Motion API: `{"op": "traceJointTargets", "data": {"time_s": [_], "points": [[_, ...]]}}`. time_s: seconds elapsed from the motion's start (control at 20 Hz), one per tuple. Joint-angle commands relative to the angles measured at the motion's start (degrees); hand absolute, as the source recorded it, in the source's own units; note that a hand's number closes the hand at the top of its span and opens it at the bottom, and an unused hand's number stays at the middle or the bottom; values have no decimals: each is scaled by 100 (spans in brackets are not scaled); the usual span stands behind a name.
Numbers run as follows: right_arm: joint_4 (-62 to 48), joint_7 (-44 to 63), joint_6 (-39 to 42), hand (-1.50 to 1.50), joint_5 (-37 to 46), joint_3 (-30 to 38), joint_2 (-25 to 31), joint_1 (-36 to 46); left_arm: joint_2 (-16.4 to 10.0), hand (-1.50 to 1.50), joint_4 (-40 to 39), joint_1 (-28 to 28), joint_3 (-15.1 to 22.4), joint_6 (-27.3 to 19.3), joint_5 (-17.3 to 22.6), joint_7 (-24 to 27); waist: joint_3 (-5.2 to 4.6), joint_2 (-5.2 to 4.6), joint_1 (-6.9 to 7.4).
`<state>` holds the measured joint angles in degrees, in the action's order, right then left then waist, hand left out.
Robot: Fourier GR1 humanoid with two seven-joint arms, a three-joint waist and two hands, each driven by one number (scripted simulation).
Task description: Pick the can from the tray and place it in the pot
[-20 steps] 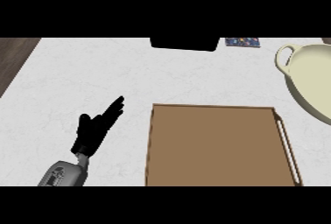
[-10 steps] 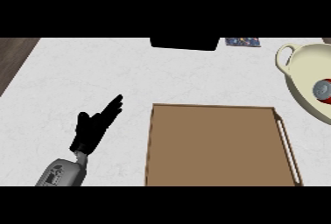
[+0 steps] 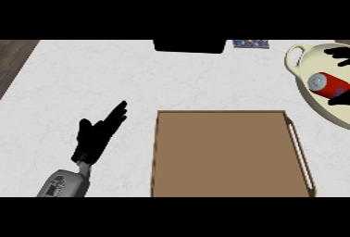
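Head view: the can (image 3: 329, 84) is seen lying on its side in the pot (image 3: 305, 60) at 2 o'clock, long axis 10-to-4, off the tray (image 3: 226, 157). The right hand (image 3: 340, 99) is nearest, its grip not discernible. The left hand (image 3: 96, 136) is held open at 8 o'clock. Half a second earlier the can was nearer the right edge.

Red can (image 3: 327, 84) lies in the cream pot (image 3: 311, 58), right hand (image 3: 339, 52) beside it; left hand (image 3: 96, 136) rests open beside the tray (image 3: 226, 157).
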<state>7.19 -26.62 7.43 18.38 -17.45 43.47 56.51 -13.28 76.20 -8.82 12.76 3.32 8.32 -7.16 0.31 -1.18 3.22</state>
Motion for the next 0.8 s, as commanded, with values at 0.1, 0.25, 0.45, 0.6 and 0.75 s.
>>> {"op": "traceJointTargets", "data": {"time_s": [0.1,0.25,0.45,0.6,0.75], "points": [[-193,-309,96,-150,-1405,1439,5,275,91,0,34,94,69,-135,-111,-25,5,10,-77],[-354,-132,127,-150,-1808,1881,446,397,-31,0,106,250,-15,-41,-73,125,-7,27,-75],[-479,-45,20,-150,-2270,2371,764,448,-53,0,167,-90,-39,-4,-56,-206,3,-27,-22],[-529,-158,422,-150,-2555,2662,1190,296,-53,0,-75,-207,-205,22,1,-35,5,-63,-60],[-552,-179,942,-150,-2764,2873,1599,132,-15,0,144,142,-24,49,-50,-40,13,-41,-6]]}}
